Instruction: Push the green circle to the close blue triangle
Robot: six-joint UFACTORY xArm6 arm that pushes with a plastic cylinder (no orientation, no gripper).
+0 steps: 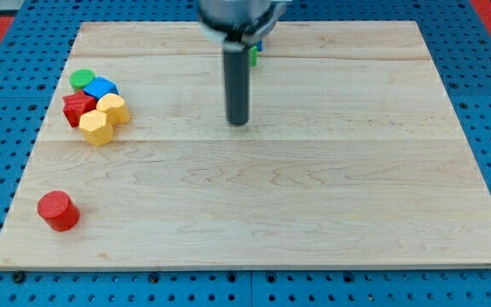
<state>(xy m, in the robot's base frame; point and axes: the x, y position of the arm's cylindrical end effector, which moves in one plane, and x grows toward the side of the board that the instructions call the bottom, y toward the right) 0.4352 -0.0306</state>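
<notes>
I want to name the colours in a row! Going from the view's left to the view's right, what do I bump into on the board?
Red cylinder → the cluster (order inside unclear): green circle, red block, blue block, two yellow blocks → my tip → partly hidden blue and green blocks behind the rod.

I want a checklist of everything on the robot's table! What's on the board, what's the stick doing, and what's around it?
Surface: wooden board, pale planks, lying flat.
Job's things: green circle at the view's left, touching the blue block beside it; that block's shape is unclear.
Clutter: red block and two yellow blocks packed in the same cluster; red cylinder alone at lower left; green and blue bits mostly hidden behind the rod.
Jaws: none; my tip sits mid-board, far right of the cluster, touching no block.
Cables: nothing seen.
Surroundings: blue pegboard around the board.
</notes>
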